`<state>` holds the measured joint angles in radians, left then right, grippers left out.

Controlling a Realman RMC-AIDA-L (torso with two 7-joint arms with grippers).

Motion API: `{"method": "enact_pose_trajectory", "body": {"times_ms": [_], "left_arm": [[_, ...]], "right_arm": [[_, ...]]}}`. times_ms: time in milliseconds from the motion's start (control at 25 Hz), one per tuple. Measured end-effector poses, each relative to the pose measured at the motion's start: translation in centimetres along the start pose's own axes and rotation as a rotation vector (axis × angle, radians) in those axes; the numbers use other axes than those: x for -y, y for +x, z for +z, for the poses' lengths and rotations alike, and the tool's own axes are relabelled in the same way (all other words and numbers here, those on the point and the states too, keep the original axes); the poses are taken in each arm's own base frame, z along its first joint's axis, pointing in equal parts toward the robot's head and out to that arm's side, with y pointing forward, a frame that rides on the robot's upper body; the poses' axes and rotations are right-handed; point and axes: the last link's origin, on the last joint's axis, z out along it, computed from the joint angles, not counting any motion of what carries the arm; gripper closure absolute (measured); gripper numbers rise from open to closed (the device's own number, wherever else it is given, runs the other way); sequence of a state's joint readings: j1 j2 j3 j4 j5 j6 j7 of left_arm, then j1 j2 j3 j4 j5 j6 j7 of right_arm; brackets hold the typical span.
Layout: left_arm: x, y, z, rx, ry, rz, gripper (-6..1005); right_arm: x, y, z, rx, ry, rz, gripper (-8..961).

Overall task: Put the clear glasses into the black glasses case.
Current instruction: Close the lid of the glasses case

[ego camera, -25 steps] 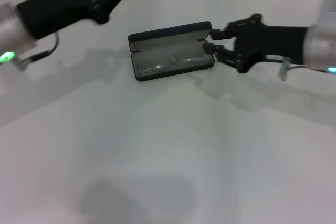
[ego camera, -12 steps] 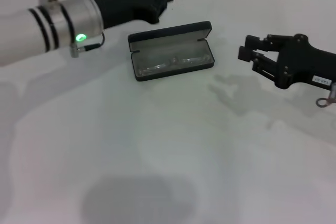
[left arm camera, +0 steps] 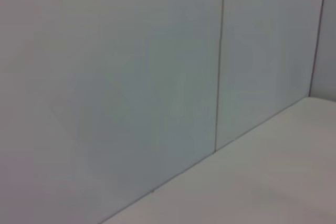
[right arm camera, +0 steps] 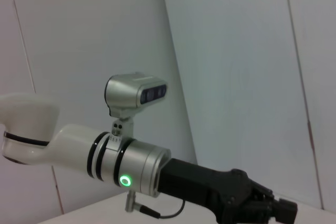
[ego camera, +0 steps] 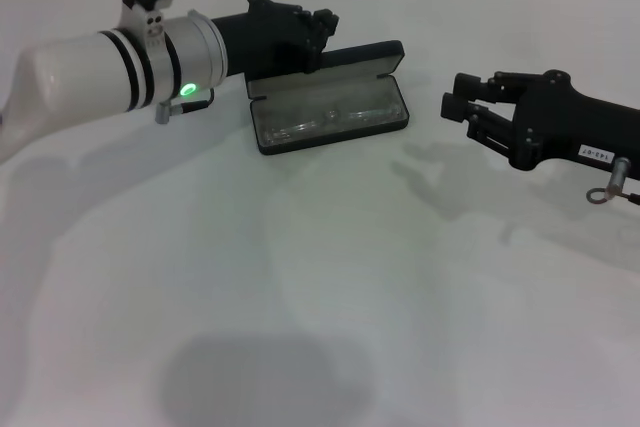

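Observation:
The black glasses case [ego camera: 385, 120] lies open at the table's back middle, its lid [ego camera: 350, 55] standing up at the far side. The clear glasses [ego camera: 325, 115] rest inside on the grey lining. My left gripper [ego camera: 322, 25] hovers over the lid's left part, covering that corner of the case. It also shows in the right wrist view as the left gripper [right arm camera: 275, 208] on its white arm. Right of the case and apart from it, my right gripper [ego camera: 456, 99] is open and holds nothing. The left wrist view shows only wall and table.
The white table [ego camera: 320, 297] runs to a pale panelled wall [left arm camera: 131, 77] at the back. A soft shadow [ego camera: 260, 377] falls on the near part of the table.
My right gripper has drawn back to the right, away from the case's right end. The left arm has swung in from the far left to the case's lid.

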<state>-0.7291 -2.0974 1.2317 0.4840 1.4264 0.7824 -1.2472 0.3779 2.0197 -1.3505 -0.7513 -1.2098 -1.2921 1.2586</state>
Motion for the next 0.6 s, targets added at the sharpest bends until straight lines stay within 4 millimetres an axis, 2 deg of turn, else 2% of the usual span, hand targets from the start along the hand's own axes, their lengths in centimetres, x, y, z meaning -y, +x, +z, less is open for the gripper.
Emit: {"method": "enact_pose_trajectory", "body": {"times_ms": [600], "left_arm": [[-0.5, -2.1, -0.1, 0.052, -0.001, -0.045, 921]], "right_arm": [[0.6, -0.1, 1.3, -0.008, -0.01, -0.006, 695]]}}
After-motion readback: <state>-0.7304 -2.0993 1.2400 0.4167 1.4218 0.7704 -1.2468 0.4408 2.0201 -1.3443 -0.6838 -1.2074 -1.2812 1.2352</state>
